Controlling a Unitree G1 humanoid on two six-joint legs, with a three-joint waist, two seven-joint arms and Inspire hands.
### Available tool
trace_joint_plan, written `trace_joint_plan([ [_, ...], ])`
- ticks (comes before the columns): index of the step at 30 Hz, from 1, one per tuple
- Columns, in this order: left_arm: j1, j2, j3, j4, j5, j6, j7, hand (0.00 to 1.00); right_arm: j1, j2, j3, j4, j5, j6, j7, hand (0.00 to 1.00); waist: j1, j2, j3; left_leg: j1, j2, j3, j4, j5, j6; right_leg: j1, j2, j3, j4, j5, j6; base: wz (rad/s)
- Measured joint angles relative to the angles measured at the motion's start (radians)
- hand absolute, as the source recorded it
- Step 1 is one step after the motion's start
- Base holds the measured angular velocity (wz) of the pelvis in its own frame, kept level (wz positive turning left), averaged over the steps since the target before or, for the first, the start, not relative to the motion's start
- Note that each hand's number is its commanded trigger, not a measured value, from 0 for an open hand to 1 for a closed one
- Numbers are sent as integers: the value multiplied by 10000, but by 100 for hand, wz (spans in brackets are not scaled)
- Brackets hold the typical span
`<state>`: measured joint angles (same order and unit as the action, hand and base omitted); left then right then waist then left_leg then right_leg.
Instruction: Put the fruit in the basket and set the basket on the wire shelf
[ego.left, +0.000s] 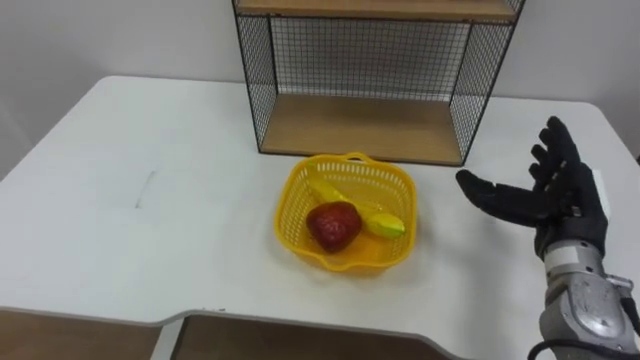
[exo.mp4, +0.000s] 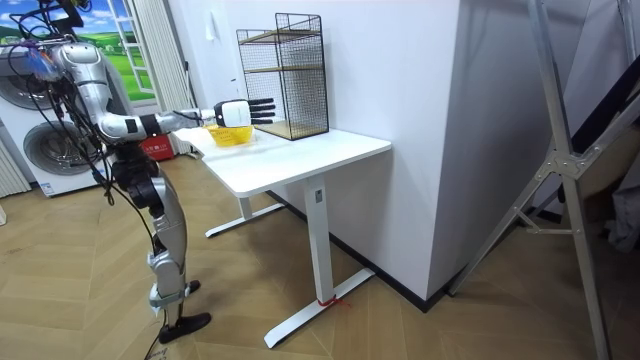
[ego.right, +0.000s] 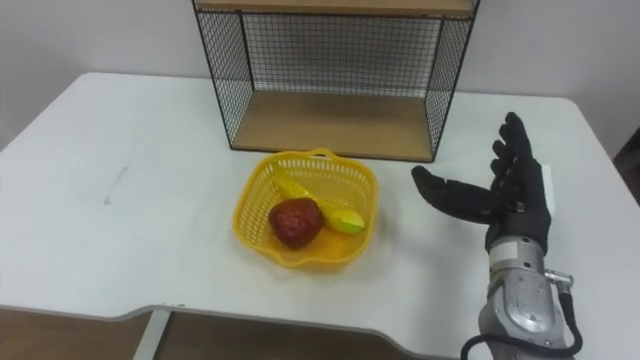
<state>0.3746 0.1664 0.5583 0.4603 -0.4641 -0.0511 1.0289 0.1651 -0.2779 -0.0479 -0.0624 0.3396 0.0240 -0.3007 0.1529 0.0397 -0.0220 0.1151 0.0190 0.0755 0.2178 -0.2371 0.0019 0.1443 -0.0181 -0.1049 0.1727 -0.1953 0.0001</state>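
Observation:
A yellow plastic basket (ego.left: 300, 195) (ego.right: 250, 210) sits on the white table (ego.left: 130, 200) just in front of the wire shelf (ego.left: 370, 75) (ego.right: 335, 75). Inside it lie a red fruit (ego.left: 333, 225) (ego.right: 295, 221) and a yellow banana-like fruit (ego.left: 365, 213) (ego.right: 330, 208). My right hand (ego.left: 545, 195) (ego.right: 500, 195) hovers open to the right of the basket, fingers spread, thumb pointing toward it, a short gap apart. In the room view I stand at the table's front edge with that hand (exo.mp4: 258, 107) stretched over the table beside the basket (exo.mp4: 230, 134).
The shelf has a wooden bottom board (ego.left: 365, 128) at table level, open at the front, and a second wooden board (ego.left: 380, 8) above. White wall lies behind it. The table's front edge (ego.left: 300, 318) runs close below the basket.

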Motion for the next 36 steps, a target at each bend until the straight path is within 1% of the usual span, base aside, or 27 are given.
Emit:
trace_joint_plan([
  [2,-126,25,254,-950,733,-88,484,0,295,9,-77,-1,-438,1,-173,0,197,19,-17,20,-5,20,-42,18,7,-20,-7,0,6,0,0,0],
  [4,-220,71,439,-1455,1557,-149,839,0,465,25,-142,-1,-571,1,-171,0,207,35,-12,5,-2,20,-51,23,8,-22,-6,-7,-8,1,1,2],
  [5,-237,70,463,-2125,2029,-145,1071,0,610,29,-195,-1,-599,1,-168,0,193,26,-11,8,-1,-4,-49,23,7,-17,-3,-25,-7,1,1,5],
  [6,-270,72,473,-2472,2247,-145,1189,0,662,37,-205,-1,-610,1,-167,0,196,26,-10,7,-1,-25,-49,23,7,-13,-2,-45,-4,1,1,7],
  [7,-412,107,485,-2974,2754,-155,1371,0,695,39,-218,-1,-613,1,-141,0,189,52,-3,2,-5,-53,-45,23,7,-6,-9,-93,-2,1,1,6],
  [9,-775,368,479,-3492,3784,-177,1437,0,695,23,-312,-1,-693,1,-46,0,139,140,33,-5,-9,-77,-33,22,7,8,-12,-116,-9,1,1,2],
  [10,-831,441,479,-3581,3939,-202,1437,0,695,23,-332,-1,-702,1,-18,0,135,148,48,-8,-9,-81,-33,23,7,12,-13,-125,-15,1,1,0],
  [11,-942,534,466,-3790,4157,-217,1436,0,694,22,-351,-1,-701,1,67,0,43,197,67,-10,-11,-85,-31,23,7,13,-15,-131,-21,1,1,4],
  [12,-960,541,362,-4182,4202,-217,1402,0,689,23,-362,-1,-703,0,168,0,-88,238,91,-52,-21,-114,1,22,7,5,-34,-191,-34,-1,3,5],
  [13,-959,533,253,-4405,4208,-218,1370,0,690,23,-375,-1,-703,0,217,0,-129,224,116,-88,-31,-129,12,22,7,-14,-47,-217,-41,-4,6,7],
  [14,-963,498,62,-4764,4301,-221,1246,0,689,23,-419,-1,-696,-2,320,0,-192,225,108,-159,-55,-164,36,23,10,-41,-67,-255,-62,-7,11,8],
  [15,-964,495,-67,-4904,4401,-224,1151,0,690,23,-436,-1,-703,-3,360,0,-222,234,125,-172,-74,-210,42,31,22,-42,-82,-286,-58,-10,15,9],
  [16,-968,486,-313,-5137,4647,-230,914,0,691,23,-467,-1,-700,-4,444,0,-272,257,158,-184,-103,-228,35,44,42,-56,-111,-315,-52,-20,33,8],
  [18,-966,481,-725,-5395,4883,-252,499,0,692,25,-497,-1,-797,-8,598,0,-386,281,171,-201,-140,-236,27,50,57,-76,-140,-310,-34,-39,63,2],
  [19,-968,471,-981,-5484,5188,-257,190,0,692,44,-496,2,-988,-10,697,0,-399,258,188,-203,-150,-223,3,54,64,-100,-143,-266,-20,-46,75,-4],
  [20,-965,457,-1268,-5700,5316,-257,-149,0,695,97,-493,3,-1050,-17,827,0,-420,265,173,-201,-150,-205,-39,57,69,-137,-135,-227,-15,-46,76,-5],
  [21,-966,439,-1419,-5864,5326,-258,-326,0,695,138,-493,3,-1059,-18,881,0,-444,239,183,-202,-150,-205,-52,61,74,-148,-134,-226,-17,-46,76,-5],
  [22,-967,427,-1728,-6166,5312,-263,-671,0,694,198,-480,3,-1064,-21,998,0,-459,194,212,-207,-146,-205,-51,61,74,-151,-131,-231,-20,-46,76,0],
  [23,-982,428,-2028,-6407,5221,-328,-1036,0,692,199,-435,3,-1056,-39,1060,0,-475,154,222,-214,-146,-210,-48,61,74,-152,-132,-246,-19,-45,76,0],
  [24,-1036,427,-2288,-6500,5120,-447,-1392,0,691,208,-412,5,-1073,-118,1092,0,-594,113,241,-213,-150,-225,-34,61,74,-143,-139,-270,-17,-45,76,4],
  [25,-1083,427,-2414,-6499,5104,-471,-1563,0,677,226,-406,16,-1107,-166,1097,0,-653,95,248,-220,-152,-248,-9,61,74,-124,-144,-303,-13,-45,76,6],
  [27,-1142,404,-3137,-6498,4926,-586,-2289,0,676,296,-364,172,-1208,-397,1202,0,-795,30,278,-198,-157,-224,26,61,75,-75,-148,-339,-14,-45,77,5],
  [28,-1141,388,-3352,-6494,4851,-616,-2500,0,676,314,-334,239,-1197,-450,1257,0,-825,9,284,-186,-157,-218,27,61,75,-65,-148,-339,-15,-45,77,0],
  [29,-1141,362,-3769,-6471,4578,-642,-2921,0,671,403,-292,320,-1161,-470,1385,0,-895,-38,294,-185,-155,-215,26,61,75,-69,-147,-330,-12,-45,77,0],
  [33,-1157,204,-4786,-6230,3682,-657,-4023,0,622,470,-54,514,-1102,-489,1686,0,-1006,-100,329,-190,-143,-128,39,61,75,-183,-137,-158,74,-45,77,-13],
  [35,-1260,105,-5221,-5997,3386,-659,-4795,0,622,551,7,567,-1090,-508,1835,0,-1025,-169,374,-160,-117,49,42,62,77,-254,-121,23,151,-46,77,-19],
  [36,-1391,65,-5309,-5767,3359,-658,-5270,0,622,640,62,653,-1079,-589,1915,0,-1047,-221,373,-157,-110,67,42,62,77,-271,-106,80,161,-44,76,-14],
])
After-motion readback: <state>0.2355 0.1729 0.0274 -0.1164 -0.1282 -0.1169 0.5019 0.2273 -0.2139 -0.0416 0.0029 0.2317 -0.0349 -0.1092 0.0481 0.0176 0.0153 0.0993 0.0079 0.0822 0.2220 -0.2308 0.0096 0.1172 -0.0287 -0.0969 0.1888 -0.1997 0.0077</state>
